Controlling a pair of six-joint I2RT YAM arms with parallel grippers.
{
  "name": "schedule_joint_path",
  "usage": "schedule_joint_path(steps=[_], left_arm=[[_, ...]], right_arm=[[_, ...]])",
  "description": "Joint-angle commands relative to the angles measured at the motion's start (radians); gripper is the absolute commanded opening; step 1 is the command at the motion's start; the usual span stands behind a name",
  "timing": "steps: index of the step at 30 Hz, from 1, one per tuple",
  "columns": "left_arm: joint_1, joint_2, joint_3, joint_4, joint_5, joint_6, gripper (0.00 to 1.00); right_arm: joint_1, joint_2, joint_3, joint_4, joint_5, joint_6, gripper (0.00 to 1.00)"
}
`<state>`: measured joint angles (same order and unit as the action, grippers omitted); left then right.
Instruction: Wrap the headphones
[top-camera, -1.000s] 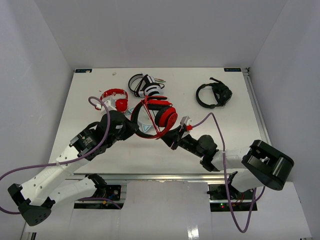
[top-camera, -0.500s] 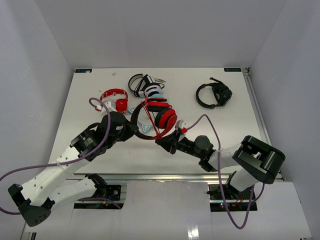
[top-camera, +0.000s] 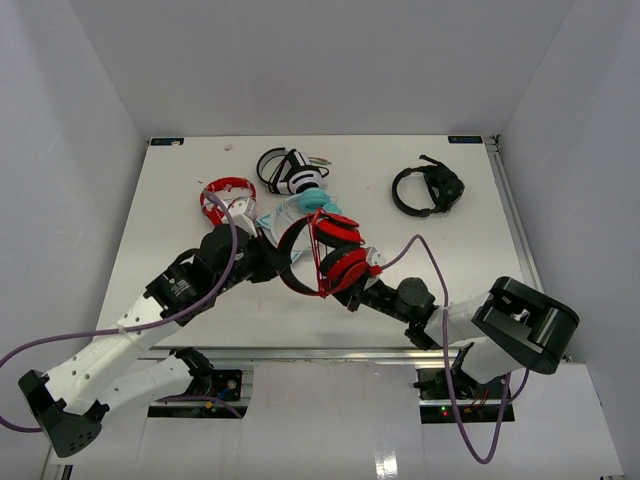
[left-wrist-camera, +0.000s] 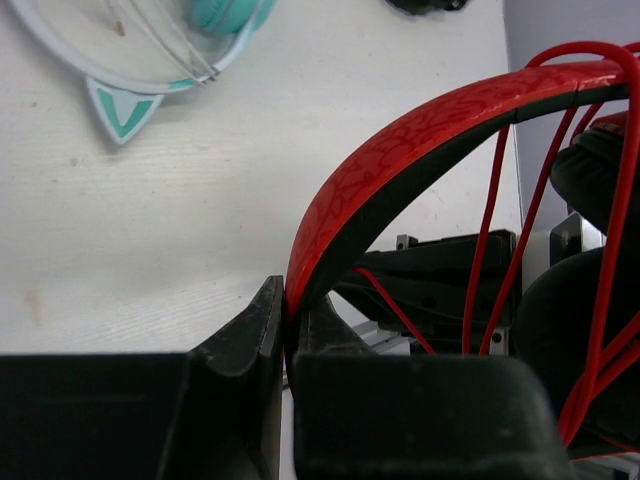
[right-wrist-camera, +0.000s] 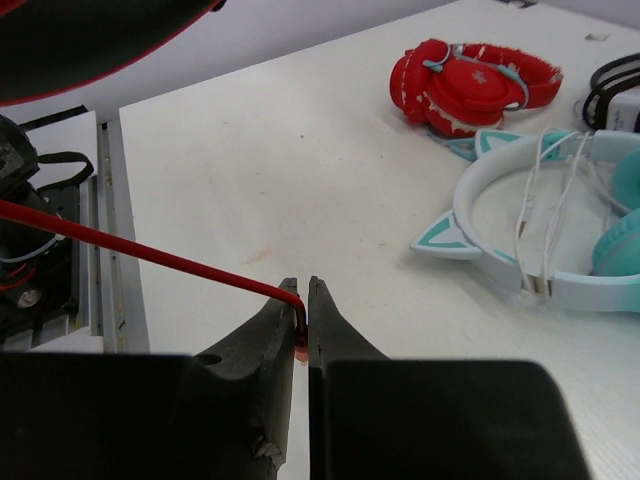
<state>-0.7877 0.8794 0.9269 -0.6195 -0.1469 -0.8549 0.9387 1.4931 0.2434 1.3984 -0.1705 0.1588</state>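
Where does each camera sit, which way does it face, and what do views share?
Top external: fixed high behind the bases, looking down on the table; left arm and right arm show.
Left wrist: on the left arm, facing along the left end effector, clamping the headphones by the headband.
Right wrist: on the right arm, facing along the right end effector, pinching the red cable.
Both wrist views share the cat-ear headset.
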Motion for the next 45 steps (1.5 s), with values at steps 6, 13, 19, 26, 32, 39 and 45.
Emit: schedule_joint_path(steps=[6,13,19,26,32,39,45], left_arm=[[-0.021,-0.090,-0.008,0.217,0.530,0.269,0.00],[-0.020,-0.050,-0.040,0.223,0.568,0.297,0.00],[-0.020,0.000,-0.065,0.177,0.511,0.358,0.00],[-0.019,0.100,-0.097,0.177,0.450,0.375,0.00],[-0.018,0.143,-0.091,0.134,0.315,0.368,0.00],[-0.002,0.260,-0.108,0.137,0.182,0.302,0.00],[0.032,0.281,-0.189,0.190,0.092,0.254,0.00]], right_arm=[[-0.015,-0.162,-0.151,0.488,0.071,-0.262,0.08],[-0.014,-0.246,-0.186,0.490,0.069,-0.345,0.08],[-0.014,-0.326,-0.233,0.488,0.207,-0.461,0.08],[-0.014,-0.303,-0.237,0.488,0.163,-0.559,0.08],[-0.014,-0.223,-0.197,0.484,0.294,-0.721,0.10],[-0.036,0.014,-0.085,0.490,0.271,-0.824,0.08],[-0.061,0.095,-0.017,0.490,0.269,-0.797,0.08]])
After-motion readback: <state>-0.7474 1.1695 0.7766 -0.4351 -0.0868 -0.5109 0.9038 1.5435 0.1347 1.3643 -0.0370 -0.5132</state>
